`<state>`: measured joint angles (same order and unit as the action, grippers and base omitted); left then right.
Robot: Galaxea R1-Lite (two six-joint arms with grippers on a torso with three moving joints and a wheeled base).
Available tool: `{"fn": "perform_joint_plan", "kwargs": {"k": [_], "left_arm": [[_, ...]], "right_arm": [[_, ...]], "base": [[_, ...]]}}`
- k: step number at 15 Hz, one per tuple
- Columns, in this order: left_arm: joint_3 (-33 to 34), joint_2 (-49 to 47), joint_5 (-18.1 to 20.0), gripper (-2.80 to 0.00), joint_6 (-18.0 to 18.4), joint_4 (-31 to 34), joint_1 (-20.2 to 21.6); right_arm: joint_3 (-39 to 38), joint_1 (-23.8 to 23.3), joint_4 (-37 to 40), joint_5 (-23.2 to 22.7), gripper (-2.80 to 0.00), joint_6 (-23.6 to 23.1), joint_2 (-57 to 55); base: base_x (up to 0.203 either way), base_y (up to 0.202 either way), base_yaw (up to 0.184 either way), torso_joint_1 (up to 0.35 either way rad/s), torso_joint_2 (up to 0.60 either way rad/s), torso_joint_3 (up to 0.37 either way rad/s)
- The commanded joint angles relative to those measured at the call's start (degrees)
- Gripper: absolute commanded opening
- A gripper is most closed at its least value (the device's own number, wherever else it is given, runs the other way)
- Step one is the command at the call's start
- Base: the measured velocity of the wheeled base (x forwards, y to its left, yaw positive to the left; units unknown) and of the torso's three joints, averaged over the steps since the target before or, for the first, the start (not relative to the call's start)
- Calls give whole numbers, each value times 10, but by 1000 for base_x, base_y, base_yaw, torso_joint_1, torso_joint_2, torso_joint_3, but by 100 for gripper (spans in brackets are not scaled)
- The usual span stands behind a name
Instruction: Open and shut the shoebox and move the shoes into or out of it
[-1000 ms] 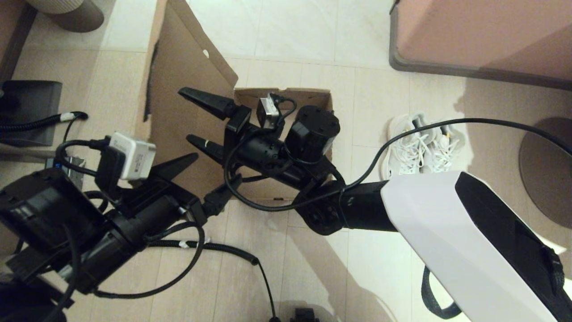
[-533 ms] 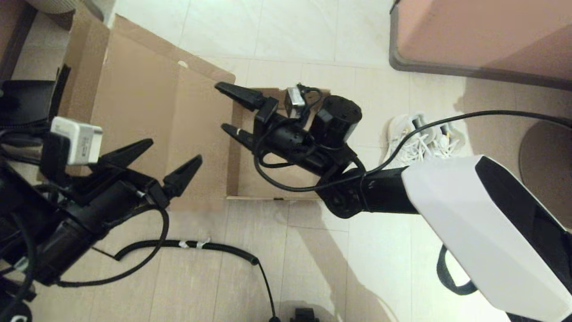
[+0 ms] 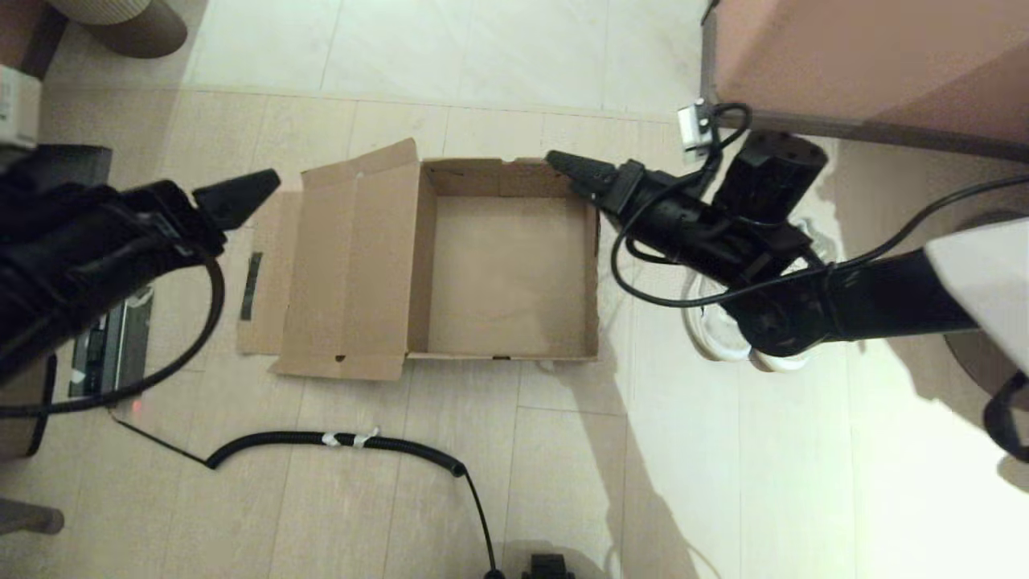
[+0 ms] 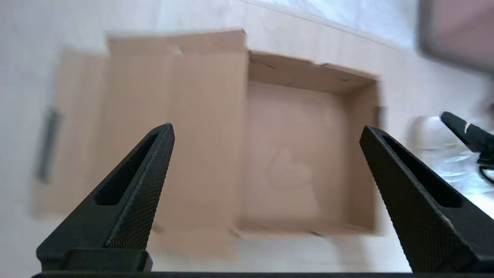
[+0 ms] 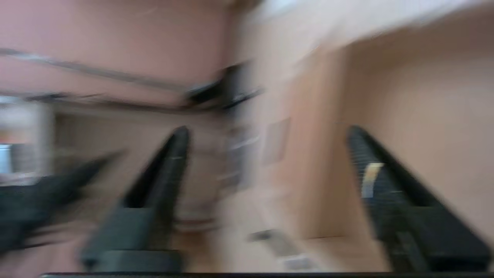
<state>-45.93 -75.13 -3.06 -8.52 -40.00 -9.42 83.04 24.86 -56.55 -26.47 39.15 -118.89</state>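
Note:
The brown shoebox (image 3: 506, 273) sits open and empty on the floor. Its lid flap (image 3: 346, 265) lies spread to the left, dark tape strip (image 3: 252, 285) facing up. My left gripper (image 4: 266, 133) hangs open, left of the lid, and looks across at the box (image 4: 293, 154); only one finger (image 3: 241, 191) shows in the head view. My right gripper (image 5: 267, 133) is open too, one fingertip (image 3: 572, 167) by the box's far right corner. The off-white shoes (image 3: 715, 342) stand right of the box, mostly hidden under my right arm.
A black coiled cable (image 3: 338, 440) lies on the tiles in front of the box. A brown furniture block (image 3: 868, 64) fills the far right. A dark flat device (image 3: 112, 346) sits at the left, beneath my left arm.
The lid swung from upright down flat to the left. My left arm pulled back to the left; my right arm left the box and moved right, over the shoes.

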Motion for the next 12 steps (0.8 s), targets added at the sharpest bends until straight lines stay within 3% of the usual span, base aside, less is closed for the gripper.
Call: {"fn": "perform_joint_plan", "kwargs": {"k": [1, 2, 5, 6, 10, 12], "left_arm": [[-65, 49, 0, 0, -66, 137, -1], [-80, 52, -1, 0, -93, 151, -1], [-70, 61, -21, 0, -93, 150, -1], [-69, 69, -28, -280, -93, 152, 1], [-27, 117, -31, -280, -93, 155, 29], [39, 161, -32, -280, -93, 155, 36]], "right_arm": [[-61, -42, -5, 10, -280, -40, 86], [-101, -68, -9, 18, -280, -56, 127], [-203, -135, -29, 30, -280, -73, 235], [-245, -153, -31, 32, -280, -76, 275], [-442, -225, -35, 51, -280, -103, 426], [-538, -247, -35, 56, -280, -112, 500]], "base": [[0, 0, 0, 0, 0, 0], [0, 0, 0, 0, 0, 0], [0, 0, 0, 0, 0, 0], [0, 0, 0, 0, 0, 0], [0, 0, 0, 0, 0, 0], [0, 0, 0, 0, 0, 0]]}}
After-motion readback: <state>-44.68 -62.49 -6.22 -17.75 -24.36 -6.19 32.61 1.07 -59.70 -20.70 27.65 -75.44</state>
